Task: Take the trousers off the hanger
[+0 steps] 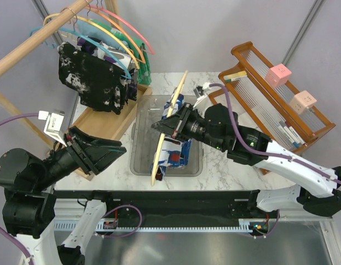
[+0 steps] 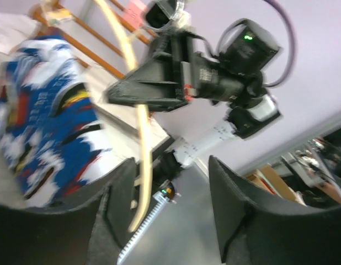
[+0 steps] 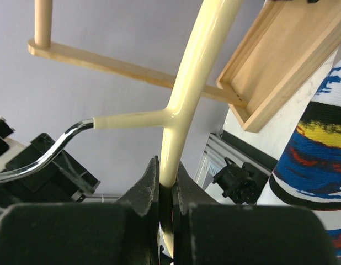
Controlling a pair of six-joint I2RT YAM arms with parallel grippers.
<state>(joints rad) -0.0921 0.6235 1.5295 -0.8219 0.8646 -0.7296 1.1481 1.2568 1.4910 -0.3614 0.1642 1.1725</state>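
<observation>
The cream hanger [image 1: 169,124] stands tilted over the clear plastic bin [image 1: 142,141], its bar running from far right to near left. My right gripper [image 1: 164,126] is shut on its bar, which shows between the pads in the right wrist view [image 3: 184,110]. The trousers [image 1: 173,149], printed blue, white, red and black, hang from the hanger into the bin; they also show in the left wrist view [image 2: 46,110] and the right wrist view [image 3: 319,154]. My left gripper [image 1: 114,150] is open and empty, left of the bin. The hanger shows blurred in the left wrist view [image 2: 140,138].
A wooden rail [image 1: 38,38] at the back left carries pink, orange and teal hangers and a black speckled garment [image 1: 93,77]. A wooden rack [image 1: 281,94] with pink cubes stands at the right. A wooden base board [image 1: 104,124] lies left of the bin.
</observation>
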